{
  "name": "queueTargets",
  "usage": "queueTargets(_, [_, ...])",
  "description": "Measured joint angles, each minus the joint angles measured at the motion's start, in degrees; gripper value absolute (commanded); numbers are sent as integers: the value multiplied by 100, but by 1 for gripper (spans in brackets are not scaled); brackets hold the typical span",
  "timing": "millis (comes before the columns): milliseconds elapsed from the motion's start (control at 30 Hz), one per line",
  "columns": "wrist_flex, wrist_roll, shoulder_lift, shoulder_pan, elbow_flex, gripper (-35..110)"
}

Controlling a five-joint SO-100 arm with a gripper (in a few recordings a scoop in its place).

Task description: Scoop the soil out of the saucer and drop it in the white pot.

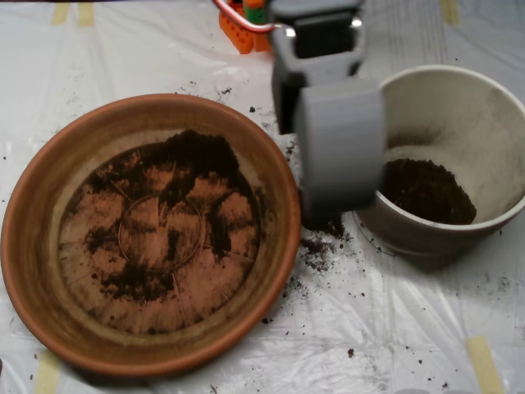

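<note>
**Scoop held between saucer and pot rim**

The grey clamshell scoop is seen from above, hanging over the gap between the saucer and the white pot, with its right side overlapping the pot's left rim. Whether its shells are pressed together or parted cannot be told, since only its flat grey back is shown. The arm's grey and black housing is seen just above it, near the top edge of the table, beside an orange part.

The saucer is placed toward the left edge of the plastic-covered table. Only a thin, patchy layer of soil is left on its stained bottom, thickest toward the far side. The white pot is set at the right edge, close beside the saucer but not touching it. A dark heap of soil is held in its bottom. Spilled crumbs are scattered on the plastic between the two vessels, under the scoop.
</note>
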Motion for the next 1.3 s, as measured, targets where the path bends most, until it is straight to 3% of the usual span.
queueTargets(333, [-1072,-466,-237,2224,2083,52])
queueTargets(633, [-1380,-1028,-2320,3023,1960,52])
queueTargets(1000, [-1283,-1213,-3480,3085,677,52])
queueTargets(1300, [562,-1169,-5968,3138,-3111,37])
